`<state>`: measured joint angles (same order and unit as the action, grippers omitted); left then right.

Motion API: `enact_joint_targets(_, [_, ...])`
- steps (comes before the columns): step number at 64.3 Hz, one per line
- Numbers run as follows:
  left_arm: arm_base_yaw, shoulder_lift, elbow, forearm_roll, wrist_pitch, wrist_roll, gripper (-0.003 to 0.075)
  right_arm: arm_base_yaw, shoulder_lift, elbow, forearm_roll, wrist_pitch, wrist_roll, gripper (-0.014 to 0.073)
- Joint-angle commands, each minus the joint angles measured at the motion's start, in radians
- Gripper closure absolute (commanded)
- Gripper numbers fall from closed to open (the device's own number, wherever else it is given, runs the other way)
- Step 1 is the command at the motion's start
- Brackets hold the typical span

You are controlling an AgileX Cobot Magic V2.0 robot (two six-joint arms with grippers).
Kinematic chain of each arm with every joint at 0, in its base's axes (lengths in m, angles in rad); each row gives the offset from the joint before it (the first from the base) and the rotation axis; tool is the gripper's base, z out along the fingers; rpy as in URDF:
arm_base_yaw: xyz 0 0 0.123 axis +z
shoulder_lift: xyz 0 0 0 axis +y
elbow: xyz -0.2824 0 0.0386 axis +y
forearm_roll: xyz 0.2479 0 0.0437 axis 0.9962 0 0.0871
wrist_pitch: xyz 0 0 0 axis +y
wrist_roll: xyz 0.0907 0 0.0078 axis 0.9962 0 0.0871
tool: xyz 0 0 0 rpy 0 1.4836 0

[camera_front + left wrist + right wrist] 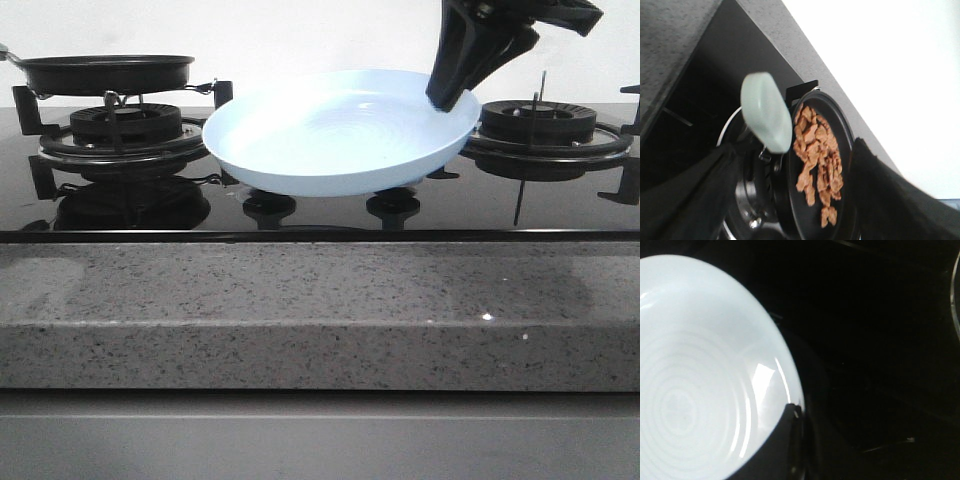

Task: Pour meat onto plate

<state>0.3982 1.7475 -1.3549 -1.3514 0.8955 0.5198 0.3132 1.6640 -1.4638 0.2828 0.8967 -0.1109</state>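
Because the meat [817, 162] has to end up on the plate [330, 140], the two are kept apart only by the gap between burners: the orange-brown chunks lie heaped in the black frying pan [105, 72], which sits on the left burner [125, 125], well to the left of the plate. The left gripper [790, 200] shows only in its wrist view, its dark fingers spread wide on either side of the pan and a pale green handle end [766, 111], gripping nothing. The plate itself is empty and seems lifted and tipped slightly over the middle of the cooktop [320, 215]. The right gripper [455, 90] comes down on the plate's right rim; one finger lies over the rim in its wrist view, so it is probably pinching the edge to steady it, though the closure itself is hidden. Right of the plate stands the right burner [545, 125], whose grate could catch the plate's rim.
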Motion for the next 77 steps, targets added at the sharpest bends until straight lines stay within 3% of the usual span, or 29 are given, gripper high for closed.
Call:
enact_joint_targets(1, [0.001,-0.006,-0.069,-0.088,0.031,0.003,0.0249,-0.002,-0.048,-0.024,0.026,-0.040,-0.004,0.0654])
enact_joint_targets(50, [-0.044,0.131,-0.196,-0.120,0.047,0.000,0.0257,-0.002,-0.048,-0.024,0.026,-0.040,-0.004,0.0654])
enact_joint_targets(59, [-0.044,0.131,-0.196,-0.119,0.051,0.000,0.0344,-0.002,-0.048,-0.024,0.026,-0.040,-0.004,0.0654])
enact_joint_targets(77, [-0.044,0.131,-0.196,-0.119,0.076,-0.025,0.0606,-0.002,-0.048,-0.024,0.026,-0.040,-0.004,0.0654])
